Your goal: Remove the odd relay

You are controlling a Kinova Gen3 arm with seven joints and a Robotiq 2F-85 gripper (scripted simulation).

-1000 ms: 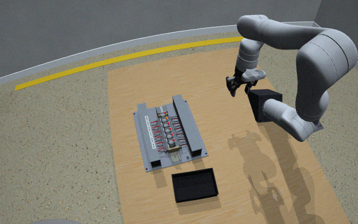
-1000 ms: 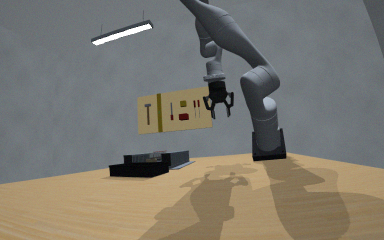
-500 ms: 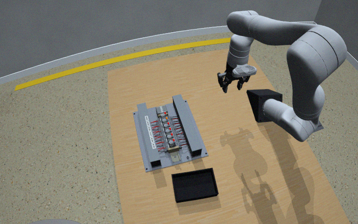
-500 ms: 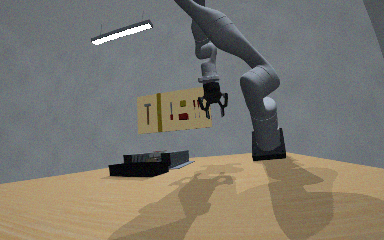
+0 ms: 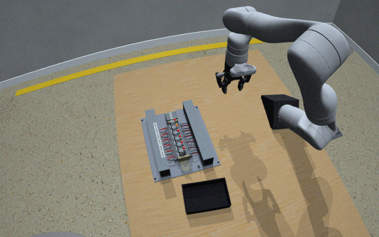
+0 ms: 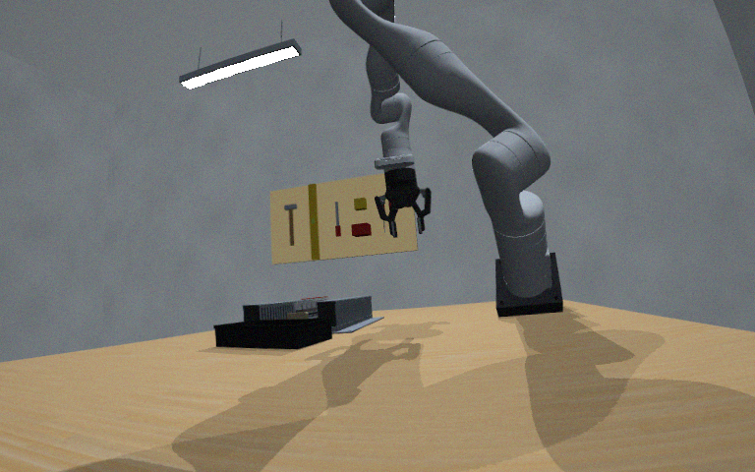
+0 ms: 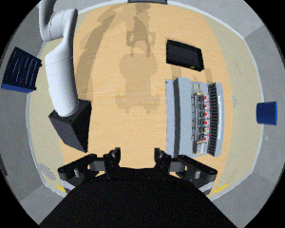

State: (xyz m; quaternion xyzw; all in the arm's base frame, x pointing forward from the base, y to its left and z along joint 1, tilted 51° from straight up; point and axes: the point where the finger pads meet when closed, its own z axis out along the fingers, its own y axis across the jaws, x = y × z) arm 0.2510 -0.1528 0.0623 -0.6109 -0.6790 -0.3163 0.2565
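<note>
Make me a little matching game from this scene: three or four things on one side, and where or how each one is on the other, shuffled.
Things:
1. gripper
2. black parts tray
3. orange-buttoned relay
4. arm's black base

States:
A. seated in its socket on the gray panel
B. on the wooden table, in front of the panel's near end, nothing in it
C. open, high above the table, holding nothing
D. at the table's right edge

Pairs: 1-C, 2-B, 3-A, 4-D
</note>
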